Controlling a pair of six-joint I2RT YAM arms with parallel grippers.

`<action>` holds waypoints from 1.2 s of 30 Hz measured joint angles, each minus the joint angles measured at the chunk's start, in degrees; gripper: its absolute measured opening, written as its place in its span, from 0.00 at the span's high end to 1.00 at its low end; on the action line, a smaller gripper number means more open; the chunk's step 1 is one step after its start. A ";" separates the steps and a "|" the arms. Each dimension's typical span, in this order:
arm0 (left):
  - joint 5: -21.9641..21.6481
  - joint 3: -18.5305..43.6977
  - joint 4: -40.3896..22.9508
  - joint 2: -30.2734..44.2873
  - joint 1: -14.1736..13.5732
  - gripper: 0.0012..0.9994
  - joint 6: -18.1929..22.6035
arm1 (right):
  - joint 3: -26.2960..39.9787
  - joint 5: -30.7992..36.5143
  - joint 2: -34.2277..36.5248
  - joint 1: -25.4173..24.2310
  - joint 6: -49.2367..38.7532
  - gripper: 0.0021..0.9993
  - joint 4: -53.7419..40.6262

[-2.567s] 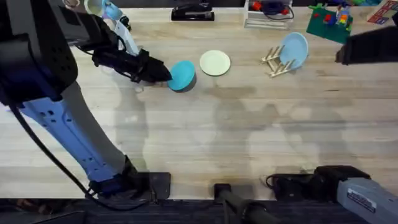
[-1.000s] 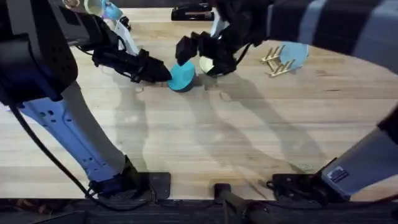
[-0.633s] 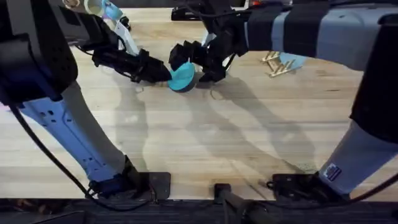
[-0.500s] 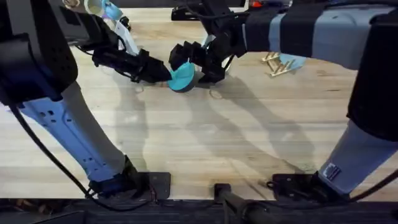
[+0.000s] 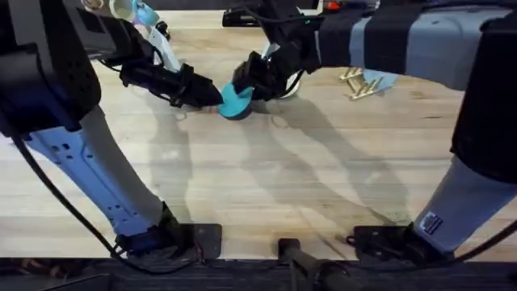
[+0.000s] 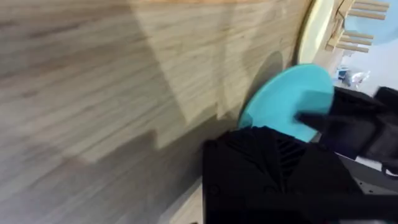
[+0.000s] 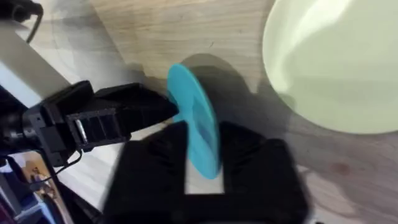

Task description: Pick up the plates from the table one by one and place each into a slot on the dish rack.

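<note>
Standing tilted on edge on the counter [image 5: 266,186], the teal plate [image 5: 236,99] is clamped from the near-left by the left end effector [image 5: 212,94], while the right end effector [image 5: 252,87] straddles its far rim; whether those fingers press it cannot be told. Just beyond the teal plate, the cream plate [image 7: 336,62] is largely hidden, with the dish rack [image 5: 355,81] farther right.

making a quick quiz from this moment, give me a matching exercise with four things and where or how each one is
Things:
1. teal plate
2. cream plate
3. light-blue plate
4. left pincer

States:
A. standing in the dish rack
B. lying flat on the table
C. tilted up on edge, between the right pincer fingers
D. at the teal plate's edge, opposite the right pincer

Pairs: 1-C, 2-B, 3-A, 4-D
</note>
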 joint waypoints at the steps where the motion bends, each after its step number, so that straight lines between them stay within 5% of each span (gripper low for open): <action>1: 0.02 0.00 0.00 0.00 0.00 0.96 0.00 | 0.00 0.16 0.00 -0.04 0.06 0.87 -0.28; 3: 0.12 0.00 0.02 -0.01 0.11 0.96 -0.02 | -0.02 -0.91 -0.26 -0.48 0.24 0.96 0.28; 13: 0.11 0.50 -2.01 -0.01 0.23 0.96 2.72 | 0.00 -3.15 -0.63 -0.47 -4.21 0.97 -1.03; 18: -3.41 0.81 -6.44 -1.42 -0.20 0.96 5.41 | -0.02 -4.26 -2.02 -0.44 -10.86 0.97 -3.94; 25: -9.33 1.38 -11.93 -14.69 -0.39 0.96 6.84 | -0.13 -0.22 -8.56 -2.02 -20.74 0.97 -12.24; 36: -17.39 4.20 -20.13 -36.33 -0.39 0.96 7.31 | -0.15 10.10 -28.53 -9.88 -35.99 0.97 -25.27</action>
